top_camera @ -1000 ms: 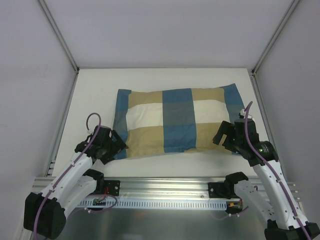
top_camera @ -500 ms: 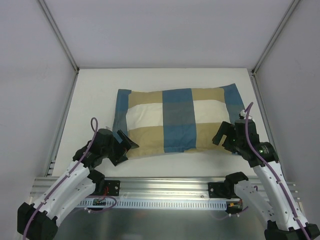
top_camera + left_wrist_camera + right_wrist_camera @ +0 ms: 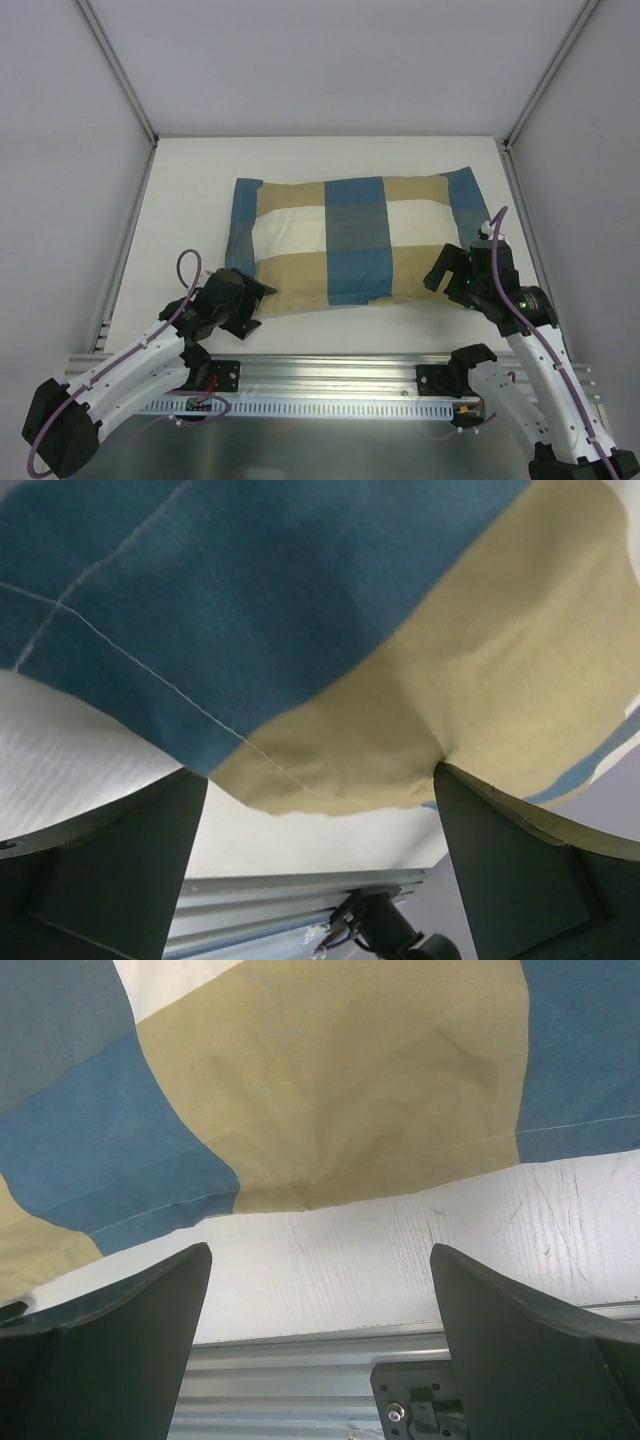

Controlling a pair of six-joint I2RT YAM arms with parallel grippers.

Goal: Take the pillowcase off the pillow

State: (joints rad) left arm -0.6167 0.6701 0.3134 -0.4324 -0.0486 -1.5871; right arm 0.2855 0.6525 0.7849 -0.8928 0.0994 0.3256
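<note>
The pillowcase (image 3: 350, 240), checked in blue, tan and cream, lies flat in the middle of the white table and is still filled out. The pillow is hidden inside it. My left gripper (image 3: 254, 300) is open at the pillowcase's front-left corner. In the left wrist view the cloth edge (image 3: 330, 780) hangs between the spread fingers (image 3: 530, 880), and the right finger touches the tan cloth. My right gripper (image 3: 445, 277) is open just in front of the front-right edge. In the right wrist view the pillowcase (image 3: 330, 1090) lies beyond the gripper (image 3: 320, 1300), with bare table between the fingers.
The white table (image 3: 190, 200) is enclosed by grey walls at the back and sides. An aluminium rail (image 3: 330, 370) with the arm bases runs along the near edge, and it also shows in the right wrist view (image 3: 320, 1360).
My left arm has shifted slightly right and turned its open gripper, which stays at the pillowcase's front-left corner. My right gripper has barely moved.
</note>
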